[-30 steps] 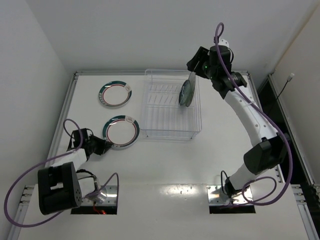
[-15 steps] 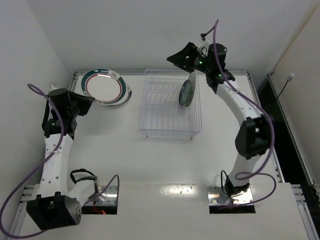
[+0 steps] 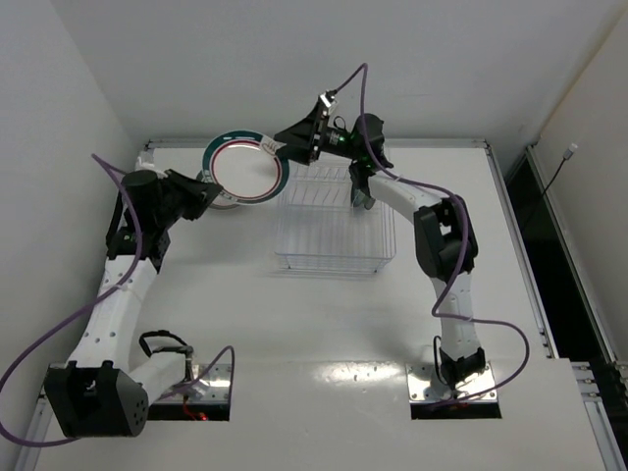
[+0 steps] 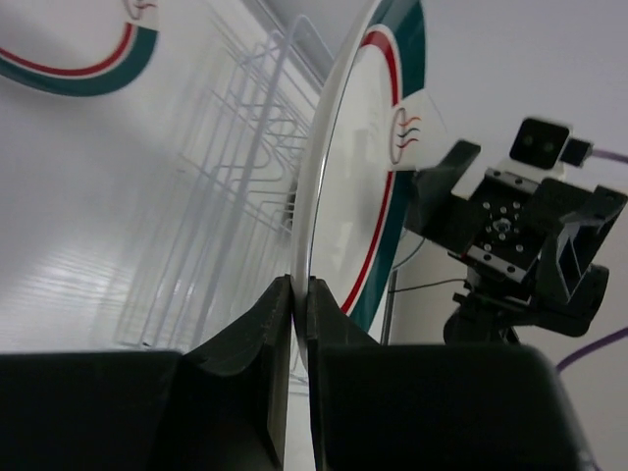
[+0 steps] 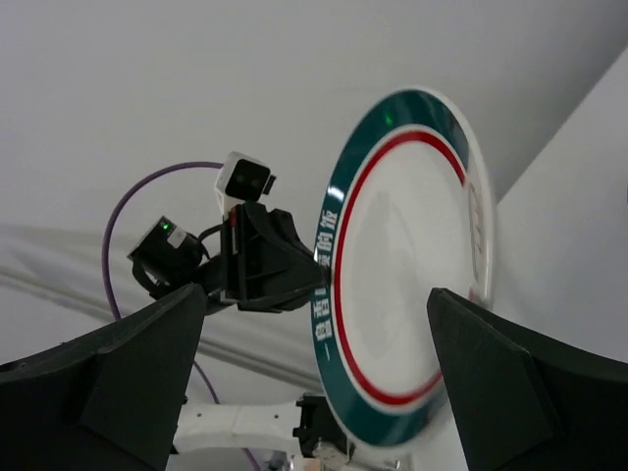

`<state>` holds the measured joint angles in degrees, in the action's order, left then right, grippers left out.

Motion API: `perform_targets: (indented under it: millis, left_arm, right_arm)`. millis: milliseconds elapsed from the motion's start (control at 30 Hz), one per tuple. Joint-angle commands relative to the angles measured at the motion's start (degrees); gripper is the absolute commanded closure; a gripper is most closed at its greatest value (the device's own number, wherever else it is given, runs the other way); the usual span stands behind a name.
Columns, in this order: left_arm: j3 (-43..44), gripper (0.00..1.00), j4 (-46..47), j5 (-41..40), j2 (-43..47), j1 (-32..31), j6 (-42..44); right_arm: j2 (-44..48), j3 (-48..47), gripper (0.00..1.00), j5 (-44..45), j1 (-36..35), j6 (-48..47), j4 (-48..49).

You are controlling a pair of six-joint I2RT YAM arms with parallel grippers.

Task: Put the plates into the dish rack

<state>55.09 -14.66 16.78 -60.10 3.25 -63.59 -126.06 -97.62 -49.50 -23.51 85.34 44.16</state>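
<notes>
At upper left, the left gripper pinches the edge of the round white plate with red ring and green rim, held upright in the air. The right gripper, spread wide, faces it, so this seems to be a handover. Next it must grip the rim, then reach the clear plastic dish rack at centre.

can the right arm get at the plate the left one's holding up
Probably yes. The right gripper is open and faces the red-ringed plate, which the left gripper pinches by its opposite edge, up in the air. Nothing shows between them.
</notes>
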Motion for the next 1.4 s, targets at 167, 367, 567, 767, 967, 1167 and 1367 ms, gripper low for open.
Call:
perform_targets:
  millis: [167, 367, 567, 767, 967, 1167, 1367]
  left_arm:
    - [0.5, 1.00, 12.8, -0.8, 2.1, -7.7, -3.3]
    - [4.7, 1.00, 7.5, -4.5, 3.1, -7.1, 1.3]
    - [5.9, 1.00, 6.4, -6.8, 4.2, -6.6, 2.1]
    - [7.8, 1.00, 6.4, -6.2, 4.2, -6.6, 2.1]
    - [6.5, 1.00, 8.1, -5.0, 3.7, -7.2, 1.5]
    - [3.7, 1.00, 11.7, -3.1, 3.7, -8.3, -1.0]
    - [8.0, 0.19, -2.8, -10.5, -0.4, -8.3, 2.5]
  right_arm:
    - [-4.5, -8.7, 0.21, -3.1, -2.9, 5.0, 6.7]
    - [2.1, 1.2, 0.21, -0.8, 0.4, 2.7, 10.0]
    - [12.4, 6.8, 0.21, 2.6, 5.3, -10.7, -11.1]
    - [9.9, 3.6, 0.16, -0.6, 5.3, -15.0, -13.2]
    - [4.0, -0.2, 0.16, -3.1, 2.3, -7.7, -4.9]
    - [-2.9, -4.3, 0.46, -6.2, -0.5, 2.4, 9.3]
    - [7.2, 7.1, 1.00, 3.1, 2.6, -4.2, 3.6]
